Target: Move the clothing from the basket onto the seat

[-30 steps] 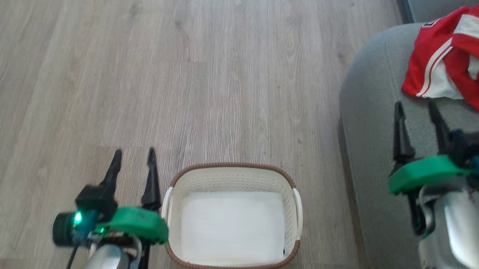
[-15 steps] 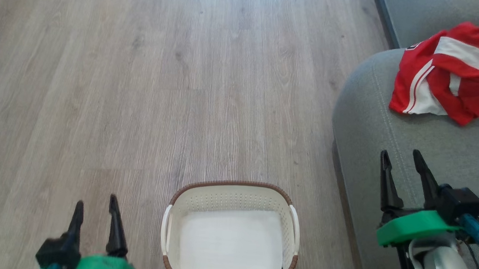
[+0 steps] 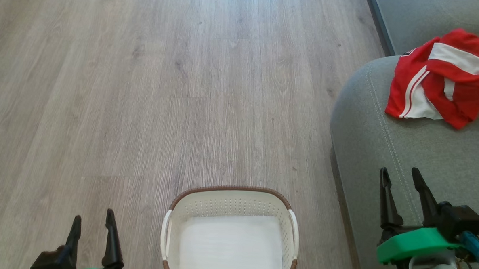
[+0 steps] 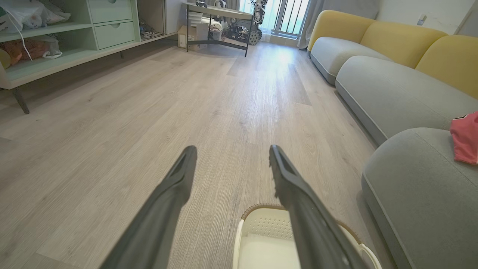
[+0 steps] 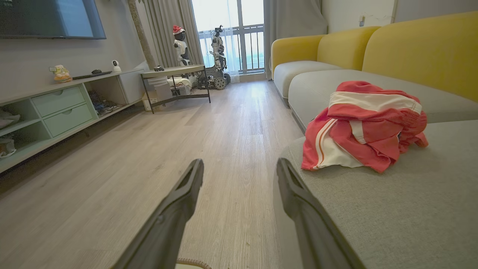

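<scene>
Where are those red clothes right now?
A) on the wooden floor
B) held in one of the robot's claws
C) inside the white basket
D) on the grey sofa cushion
D: the clothing lies in a heap on the grey seat, apart from both grippers.

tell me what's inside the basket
The basket shows a plain white bottom, no garments. Its near end runs off the head view's edge, so that part is unseen. The clothing lies on the seat.

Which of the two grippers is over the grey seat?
The right gripper, open over the seat short of the clothing; the left gripper hangs over the floor beside the basket.
</scene>
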{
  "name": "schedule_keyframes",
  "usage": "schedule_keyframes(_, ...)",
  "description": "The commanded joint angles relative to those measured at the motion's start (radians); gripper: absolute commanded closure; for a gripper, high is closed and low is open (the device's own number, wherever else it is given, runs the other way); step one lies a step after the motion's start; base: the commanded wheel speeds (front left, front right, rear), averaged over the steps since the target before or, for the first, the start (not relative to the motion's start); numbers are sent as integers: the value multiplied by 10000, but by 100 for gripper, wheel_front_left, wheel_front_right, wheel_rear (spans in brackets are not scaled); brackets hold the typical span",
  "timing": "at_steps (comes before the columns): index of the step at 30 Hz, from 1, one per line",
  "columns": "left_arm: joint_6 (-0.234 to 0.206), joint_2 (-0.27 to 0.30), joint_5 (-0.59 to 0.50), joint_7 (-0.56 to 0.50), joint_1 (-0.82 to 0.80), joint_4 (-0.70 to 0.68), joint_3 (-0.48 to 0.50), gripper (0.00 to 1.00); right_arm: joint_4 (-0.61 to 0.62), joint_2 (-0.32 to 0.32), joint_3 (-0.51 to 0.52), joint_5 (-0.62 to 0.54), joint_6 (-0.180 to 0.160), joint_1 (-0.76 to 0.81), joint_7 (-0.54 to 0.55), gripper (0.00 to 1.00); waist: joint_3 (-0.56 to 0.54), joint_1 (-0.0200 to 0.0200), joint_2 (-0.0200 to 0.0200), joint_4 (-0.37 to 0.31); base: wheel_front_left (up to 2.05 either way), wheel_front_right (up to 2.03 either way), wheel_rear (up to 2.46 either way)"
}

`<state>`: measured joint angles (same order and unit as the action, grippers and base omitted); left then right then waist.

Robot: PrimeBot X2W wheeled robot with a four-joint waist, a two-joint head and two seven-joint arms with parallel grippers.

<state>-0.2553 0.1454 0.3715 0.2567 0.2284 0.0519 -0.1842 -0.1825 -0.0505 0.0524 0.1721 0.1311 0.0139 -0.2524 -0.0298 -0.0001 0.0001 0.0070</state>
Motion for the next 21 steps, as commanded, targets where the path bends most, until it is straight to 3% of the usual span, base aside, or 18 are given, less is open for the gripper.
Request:
schedule_keyframes(1,32,-39,-56,51,-318,-235,389,0,279,2,-295,67,-4,-290,-93,0,-10,1,-1,0,0,0,0)
schedule_keyframes(21,340,-230,-333,51,-290,135,575,0,-44,3,-427,163,-4,-283,-93,0,-193,1,-1,85,0,0,0)
